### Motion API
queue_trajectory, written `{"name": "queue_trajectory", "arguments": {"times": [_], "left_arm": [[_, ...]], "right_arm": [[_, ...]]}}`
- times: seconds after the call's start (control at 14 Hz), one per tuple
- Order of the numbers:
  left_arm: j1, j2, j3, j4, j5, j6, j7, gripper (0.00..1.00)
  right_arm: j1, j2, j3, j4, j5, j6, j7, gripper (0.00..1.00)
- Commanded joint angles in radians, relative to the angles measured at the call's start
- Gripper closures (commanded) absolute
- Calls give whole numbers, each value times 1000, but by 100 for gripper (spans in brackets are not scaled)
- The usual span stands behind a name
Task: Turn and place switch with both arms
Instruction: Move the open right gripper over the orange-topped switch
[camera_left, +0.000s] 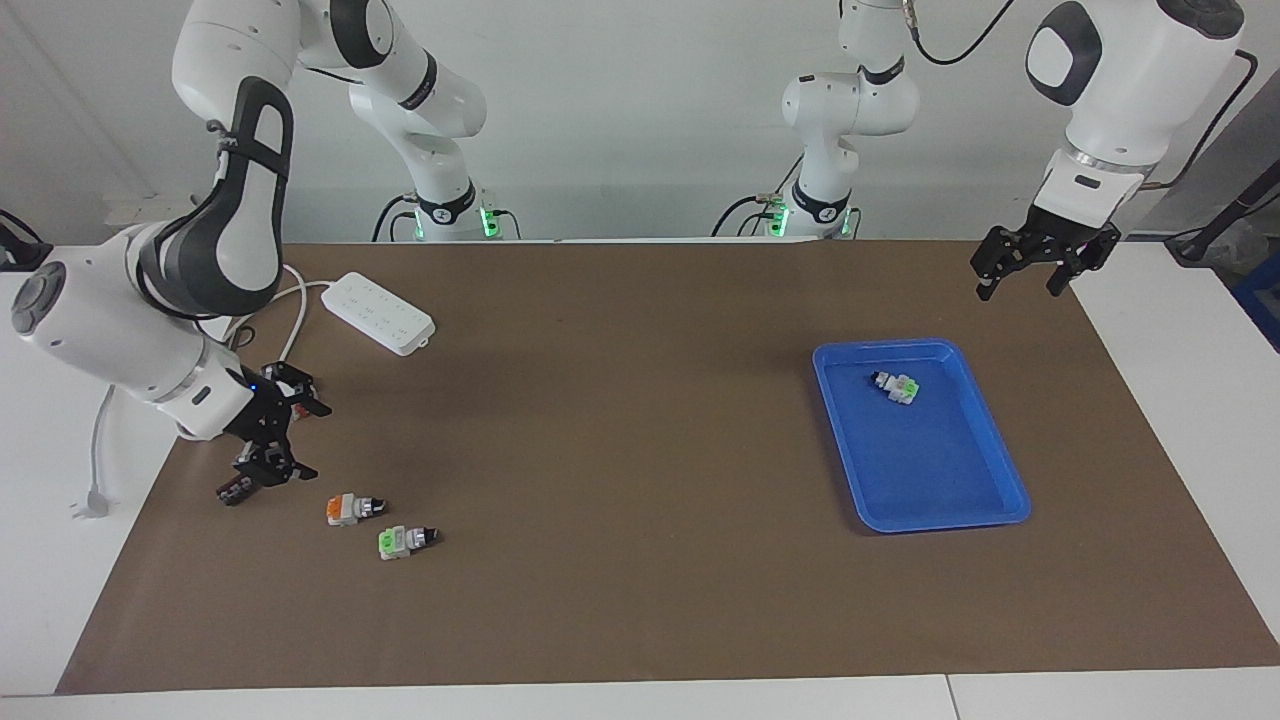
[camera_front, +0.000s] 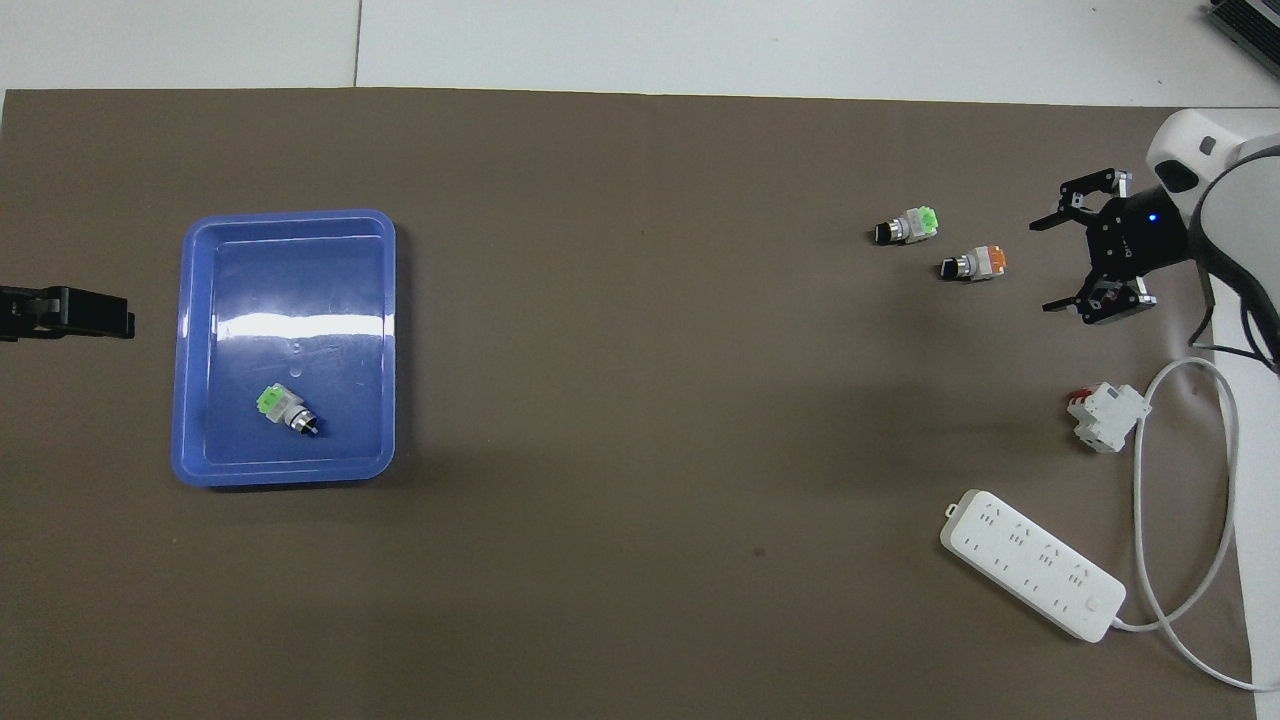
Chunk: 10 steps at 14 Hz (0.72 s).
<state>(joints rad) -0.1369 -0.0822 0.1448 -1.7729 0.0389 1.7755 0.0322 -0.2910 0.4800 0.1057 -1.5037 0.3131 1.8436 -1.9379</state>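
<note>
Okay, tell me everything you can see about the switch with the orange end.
The orange-ended switch is a small part lying on its side on the brown mat, toward the right arm's end of the table. It has an orange block at one end, a whitish middle, a silver collar and a black knob tip. Nothing touches it. A green-ended switch lies close beside it, farther from the robots. The right hand hangs open nearby, not on it.

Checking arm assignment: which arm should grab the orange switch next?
Right. Its gripper hangs open beside the orange switch; the left gripper waits at the tray end.
</note>
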Motion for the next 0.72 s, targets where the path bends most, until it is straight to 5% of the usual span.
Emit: {"name": "queue_trajectory", "arguments": {"times": [0.0, 0.64], "left_arm": [[0, -28, -2, -28, 22, 2, -12, 0], [0, -28, -2, -28, 22, 2, -12, 0]], "right_arm": [[-83, 101, 86, 59, 24, 43, -70, 0], [-96, 175, 114, 63, 18, 203, -179, 0]]}}
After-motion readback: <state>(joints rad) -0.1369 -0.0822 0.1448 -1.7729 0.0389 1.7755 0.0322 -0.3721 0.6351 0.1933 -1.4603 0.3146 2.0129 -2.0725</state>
